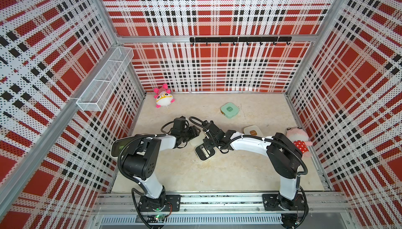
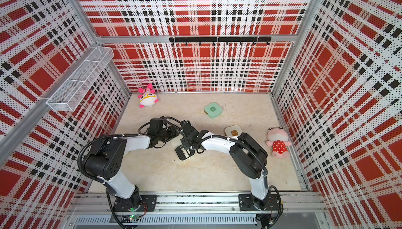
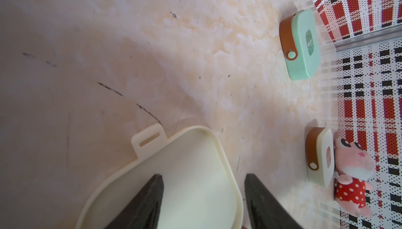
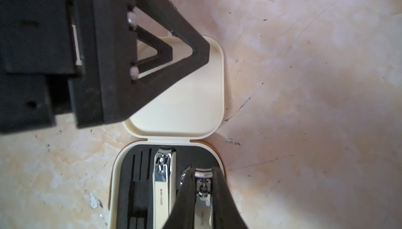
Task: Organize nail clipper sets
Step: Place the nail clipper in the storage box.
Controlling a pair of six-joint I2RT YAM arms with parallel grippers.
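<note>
A: While the right gripper (image 4: 202,171) hangs over the open cream case (image 1: 204,151) mid-table, its jaws are pinched tight on a silver clipper (image 4: 203,197), right at the black tray (image 4: 128,169).

B: And the left gripper (image 3: 203,176)?

A: Jaws apart, straddling the rim of the lid (image 3: 191,173), with one finger inside the shallow shell and one outside over the table (image 1: 195,173). It's not clamped that I can see. I'd call it steadying the lid flat.

B: So the step, by my reading, is bedding that clipper in the recess beside the seated clipper (image 4: 162,186).

A: Agreed. To do it well, line its long axis up with the cut-out, lower it straight, and release only once it lies flush. Whether it already touches the tray, I can't tell.

B: Materials?

A: Polished metal, slick and narrow, so a skewed pinch could let it twist. The tray looks like matte foam with crisp slots, which should be forgiving. The shell is smooth cream plastic with rounded corners, probably light enough to skid, hence the second arm on it. A slotted tab (image 3: 149,139) juts from the lid's edge.

B: The others?

A: The mint green case (image 1: 230,110) and the second cream case (image 1: 253,131) lie shut off to the right, with the mint one farther back. Each has a brown strap (image 3: 286,34) with a snap round one side.
</note>
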